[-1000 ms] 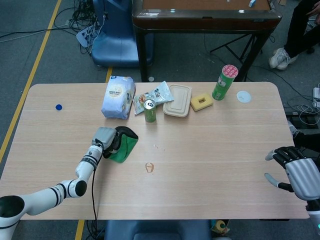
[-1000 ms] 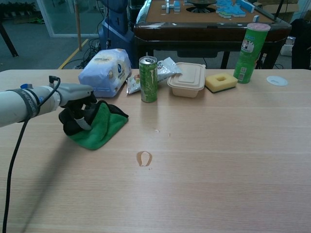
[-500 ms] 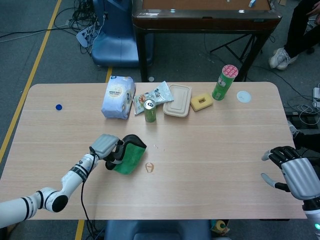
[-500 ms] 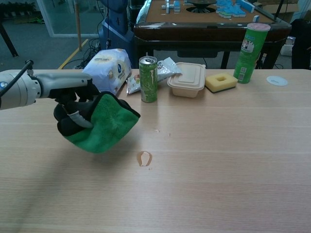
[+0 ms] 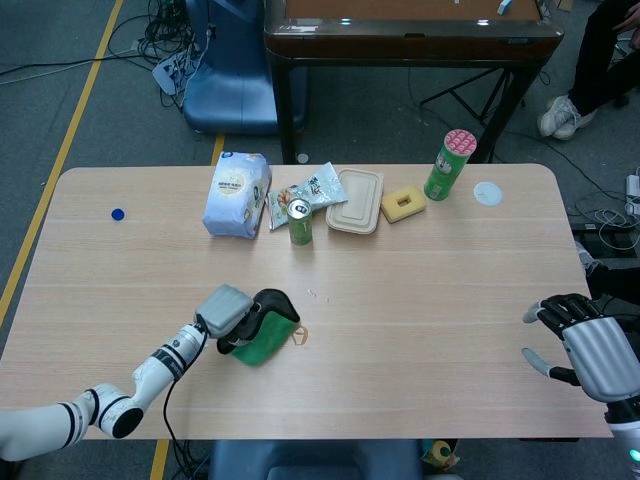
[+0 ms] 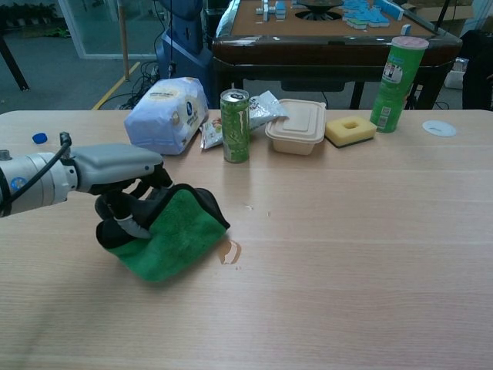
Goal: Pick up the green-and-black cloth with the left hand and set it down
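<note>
The left hand clenches its fingers on the green-and-black cloth low over the worktop — seemingly to set it down — while the right hand, at three o'clock, rests spread and empty

left hand sits lower left, fingers curled tight around the cloth. right hand hangs far lower right, fingers spread.

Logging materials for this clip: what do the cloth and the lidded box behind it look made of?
Green-and-black cloth: soft fuzzy fabric, probably microfibre; matte nap, limp folds in the left hand. Lidded box: beige, matte moulded shell, likely pulp or plastic.
</note>
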